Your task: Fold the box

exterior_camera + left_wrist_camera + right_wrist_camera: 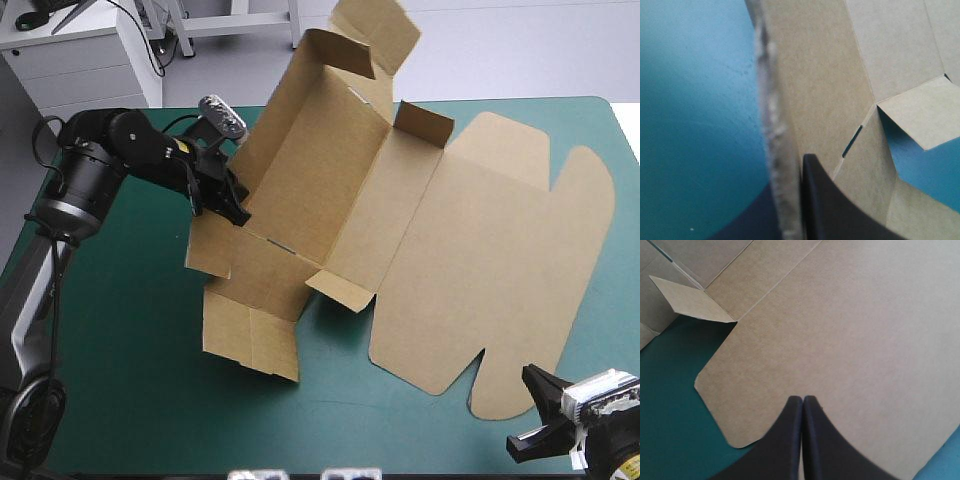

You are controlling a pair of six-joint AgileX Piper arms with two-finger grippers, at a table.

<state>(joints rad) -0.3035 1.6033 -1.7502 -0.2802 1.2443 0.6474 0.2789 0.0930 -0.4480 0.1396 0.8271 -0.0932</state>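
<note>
1. High view. The box (420, 230) lies near the middle of the teal-green cover (130, 350), partly formed.
   - Its broad lid panel rests flat toward the table's right edge.
   - The long wall on the left side is raised and leans back toward the far edge, with end flaps sticking up from it.
   - A short flap (345, 290) stands up at the near end of the base.
   - The left gripper (225, 195) is at the raised wall's left edge, up off the cover.
   - The right gripper (532, 412) sits near the table's near right corner, just beside the lid's near edge.

2. Left wrist view. The left gripper (797, 192) pinches the box (825, 75).
   - The raw edge of the board runs up between the fingers.
   - One black finger (827, 205) presses on the inner face of the wall. A dark shape shows on the outer side.
   - A narrow slot (852, 142) is cut in the crease ahead of the finger.
   - The cover (690, 100) lies beyond the outer side.

3. Right wrist view. The right gripper (802, 402) has its fingers pressed together in one pointed arch, with nothing between them.
   - The tips are over the flat lid of the box (850, 330), near its rounded corner.
   - They do not touch the board.
   - The cover (670, 405) shows beside that corner.
</note>
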